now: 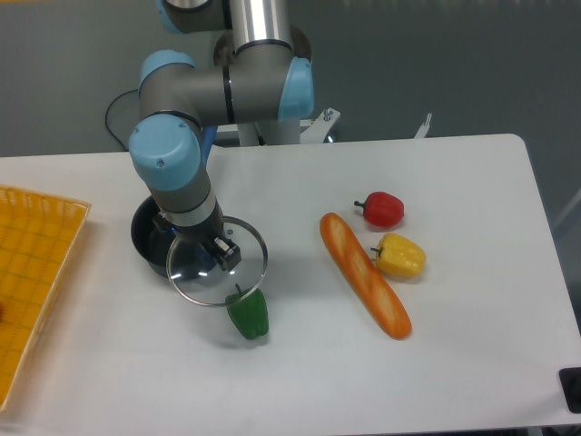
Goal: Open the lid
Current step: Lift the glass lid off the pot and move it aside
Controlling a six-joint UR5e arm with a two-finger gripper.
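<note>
One lid [218, 261] was gripped at its knob by the closed end effector [216, 253], held off the pot [150, 238], overlapping the green pepper [247, 314].

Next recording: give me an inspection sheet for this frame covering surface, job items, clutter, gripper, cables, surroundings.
Surface: white table, no spills seen.
Job's things: lid lifted off the dark pot, overlapping its right rim and the green pepper.
Clutter: baguette, red pepper, yellow pepper, orange tray at left edge.
Gripper: gripper shut on the lid's knob.
Cables: black cable behind the arm.
Surroundings: grey wall; white brackets behind the table, black object at the right edge.
</note>
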